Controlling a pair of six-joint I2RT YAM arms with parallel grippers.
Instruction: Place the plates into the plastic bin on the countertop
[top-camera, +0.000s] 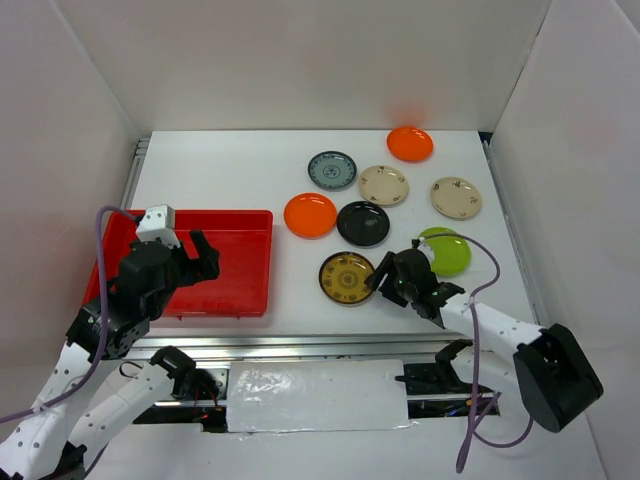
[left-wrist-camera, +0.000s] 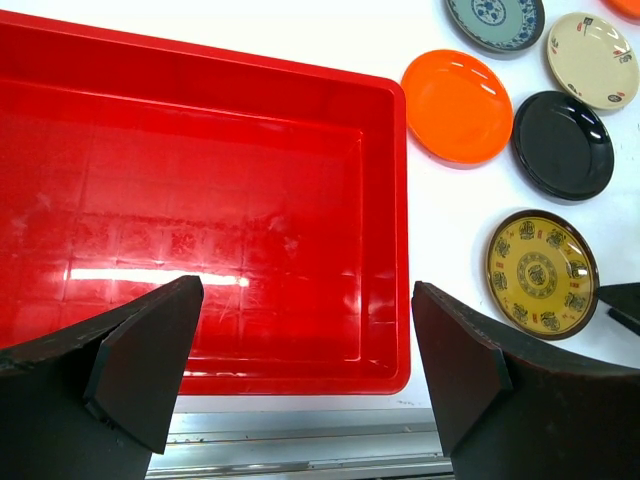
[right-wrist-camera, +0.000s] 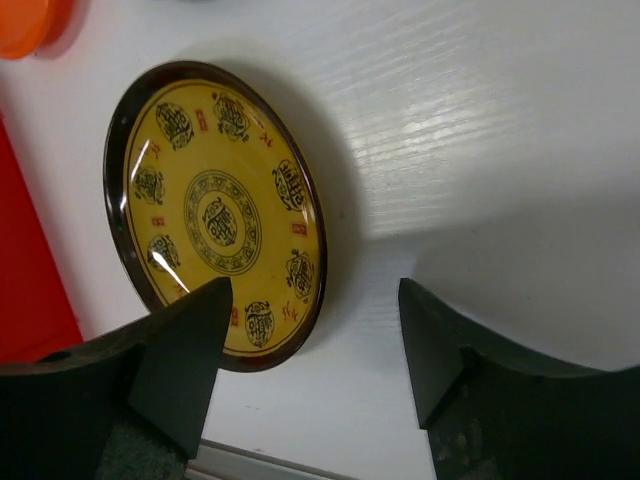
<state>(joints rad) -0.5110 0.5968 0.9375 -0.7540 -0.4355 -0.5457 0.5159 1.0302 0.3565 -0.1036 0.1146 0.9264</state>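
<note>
Right gripper (right-wrist-camera: 312, 292): jaws apart, clamped on nothing; low at the right edge of the black-gold patterned plate (right-wrist-camera: 215, 215), one finger over its rim, the other over bare countertop (right-wrist-camera: 480, 120); cannot tell whether the finger touches the rim.
Left gripper (left-wrist-camera: 305, 310): jaws spread wide, holding nothing; hangs over the near half of the red plastic bin (left-wrist-camera: 250, 150).
Red plastic bin: on the left of the countertop, long side along the front metal rail (top-camera: 300, 345); glossy gridded floor in the left wrist view.
Black-gold patterned plate: flat on the countertop, just right of the bin's near right corner, apart from it; nearest plate to the rail.
Glossy black plate (top-camera: 363, 223): just behind the black-gold one, close but apart.
Near orange plate (top-camera: 310, 215): just left of the black plate, near the bin's far right corner.
Blue-grey patterned plate (top-camera: 332, 170): behind the near orange plate.
Cream floral plates: one (top-camera: 383, 185) just right of the blue-grey plate, one (top-camera: 456, 197) further right, apart from it.
Far orange plate (top-camera: 410, 143): at the back edge, by the rear wall.
Lime green plate (top-camera: 447, 252): right side, near edge partly hidden by the right arm.
Plates overall: all eight lie on the countertop, outside the bin.
</note>
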